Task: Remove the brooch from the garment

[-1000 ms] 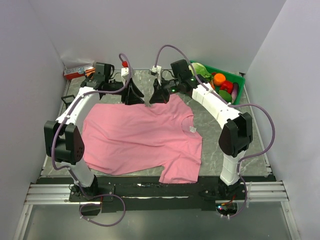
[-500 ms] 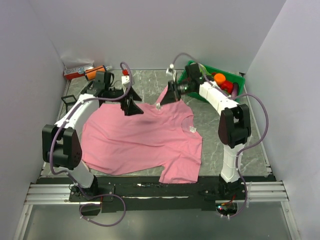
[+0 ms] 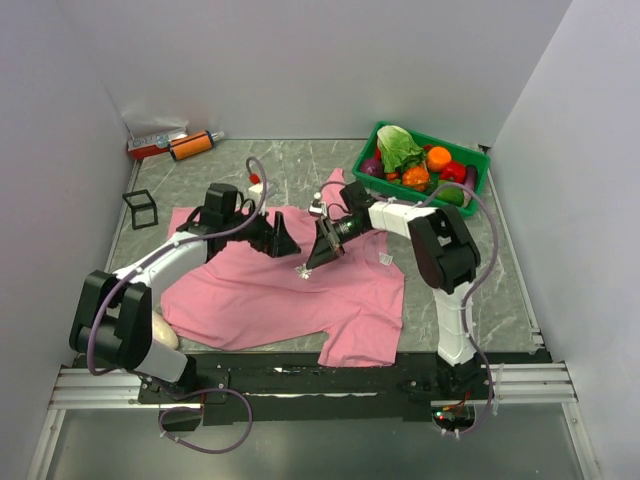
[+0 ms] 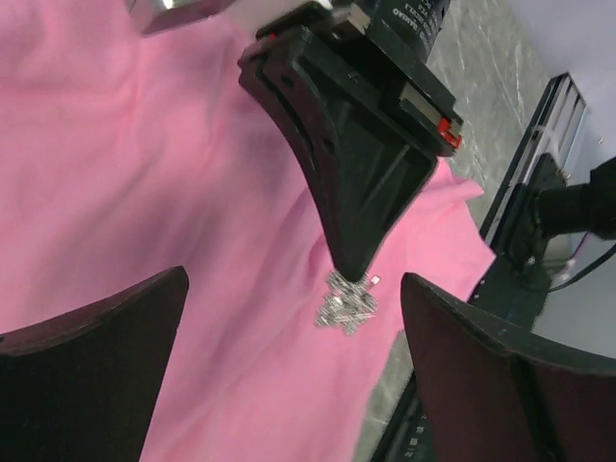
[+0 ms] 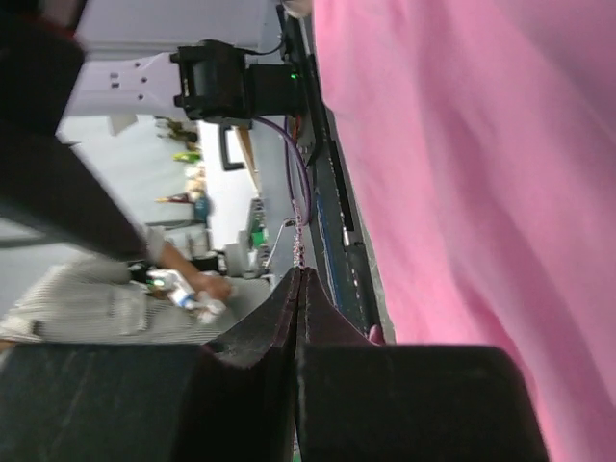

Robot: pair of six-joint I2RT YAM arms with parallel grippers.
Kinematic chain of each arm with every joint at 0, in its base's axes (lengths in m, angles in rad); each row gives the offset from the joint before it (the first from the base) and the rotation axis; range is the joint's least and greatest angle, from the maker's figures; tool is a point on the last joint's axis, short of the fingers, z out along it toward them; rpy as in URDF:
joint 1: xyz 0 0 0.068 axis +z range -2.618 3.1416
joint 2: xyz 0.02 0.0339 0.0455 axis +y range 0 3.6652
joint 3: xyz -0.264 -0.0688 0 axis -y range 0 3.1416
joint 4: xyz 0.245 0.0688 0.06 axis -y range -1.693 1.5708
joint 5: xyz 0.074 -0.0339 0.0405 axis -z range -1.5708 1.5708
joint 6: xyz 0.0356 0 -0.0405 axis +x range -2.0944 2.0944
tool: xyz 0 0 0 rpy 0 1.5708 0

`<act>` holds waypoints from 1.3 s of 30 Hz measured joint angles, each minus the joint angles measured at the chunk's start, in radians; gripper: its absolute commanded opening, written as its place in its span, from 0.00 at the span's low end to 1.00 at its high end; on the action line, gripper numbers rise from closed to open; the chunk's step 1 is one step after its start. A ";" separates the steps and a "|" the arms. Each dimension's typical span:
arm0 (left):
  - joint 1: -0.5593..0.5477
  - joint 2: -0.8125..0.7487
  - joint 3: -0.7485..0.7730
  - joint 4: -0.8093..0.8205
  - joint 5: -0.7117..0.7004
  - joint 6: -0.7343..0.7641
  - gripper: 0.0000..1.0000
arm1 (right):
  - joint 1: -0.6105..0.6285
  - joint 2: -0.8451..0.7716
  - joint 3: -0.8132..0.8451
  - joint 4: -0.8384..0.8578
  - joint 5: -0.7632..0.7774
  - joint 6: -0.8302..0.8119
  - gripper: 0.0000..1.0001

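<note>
The right pincer (image 4: 352, 272) has its two fingers pressed together on the brooch (image 4: 346, 304). The brooch is a small silvery cluster dangling at the very tips, over the chest of the garment (image 3: 250, 285). The garment lies spread about the middle of the desk (image 3: 455, 290). The left pincer (image 3: 284, 243) sits just beside the right one, on the side toward the left edge. Its fingers (image 4: 91, 332) are spread wide above the cloth and grip nothing.

I cannot tell whether the pin is clear of the shirt. The left wrist view shows a soft ridge of pink running up toward the trinket, so it may be caught there.

The step in hand looks like drawing the brooch free. To do that well, the left pincer should come down and pin the cloth just beside the brooch, so the shirt does not rise with it. The right pincer should then lift slowly and straight away from the cloth. The hold is only at the fingertips, so a jerk could let the brooch slip. If the cloth tents up, it should pause rather than tug. Once the brooch is free, it can be carried over bare desk toward the right edge.
</note>
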 measured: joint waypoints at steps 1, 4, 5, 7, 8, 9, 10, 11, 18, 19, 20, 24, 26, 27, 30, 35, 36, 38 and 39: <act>0.000 -0.008 -0.028 0.018 -0.009 -0.031 0.93 | 0.001 0.020 -0.008 0.015 0.002 0.022 0.00; 0.006 -0.018 -0.107 0.034 -0.015 -0.084 0.88 | -0.003 0.082 -0.010 0.048 0.025 0.063 0.00; 0.009 -0.018 -0.128 0.033 -0.014 -0.096 0.86 | -0.005 0.101 -0.010 0.053 0.036 0.069 0.00; 0.012 -0.018 -0.156 0.032 -0.005 -0.112 0.83 | -0.008 0.124 -0.009 0.051 0.060 0.069 0.00; 0.013 -0.018 -0.164 0.034 0.007 -0.121 0.83 | -0.008 0.133 -0.006 0.050 0.075 0.069 0.00; 0.014 -0.018 -0.168 0.034 0.016 -0.125 0.82 | -0.008 0.137 -0.004 0.050 0.086 0.068 0.00; 0.014 -0.018 -0.172 0.035 0.025 -0.129 0.81 | -0.008 0.140 -0.002 0.050 0.098 0.068 0.00; 0.013 -0.017 -0.174 0.041 0.037 -0.131 0.79 | -0.008 0.143 0.003 0.051 0.109 0.068 0.00; -0.028 0.107 -0.104 -0.014 0.063 -0.005 0.74 | -0.010 0.185 0.016 0.063 0.160 0.066 0.00; -0.036 0.140 -0.082 -0.034 0.061 0.031 0.73 | -0.010 0.196 0.018 0.063 0.164 0.065 0.00; -0.042 0.167 -0.063 -0.053 0.058 0.065 0.72 | -0.010 0.203 0.018 0.062 0.161 0.057 0.00; -0.048 0.241 -0.020 -0.106 0.050 0.164 0.68 | -0.011 0.208 0.041 0.041 0.174 0.042 0.00; -0.047 0.268 -0.004 -0.123 0.045 0.191 0.65 | -0.012 0.213 0.052 0.032 0.177 0.033 0.00; -0.046 0.281 0.004 -0.129 0.039 0.198 0.65 | -0.012 0.216 0.056 0.027 0.177 0.029 0.00; -0.045 0.307 0.018 -0.129 0.018 0.197 0.61 | -0.016 0.227 0.057 0.022 0.169 0.022 0.00; -0.044 0.327 0.034 -0.124 -0.016 0.177 0.59 | -0.019 0.231 0.062 0.019 0.161 0.013 0.00; -0.044 0.330 0.038 -0.124 -0.023 0.174 0.59 | -0.019 0.232 0.062 0.019 0.161 0.013 0.00; -0.047 0.338 0.049 -0.124 -0.038 0.169 0.58 | -0.019 0.234 0.066 0.017 0.158 0.013 0.00; -0.048 0.341 0.055 -0.125 -0.045 0.167 0.58 | -0.019 0.236 0.069 0.018 0.157 0.013 0.00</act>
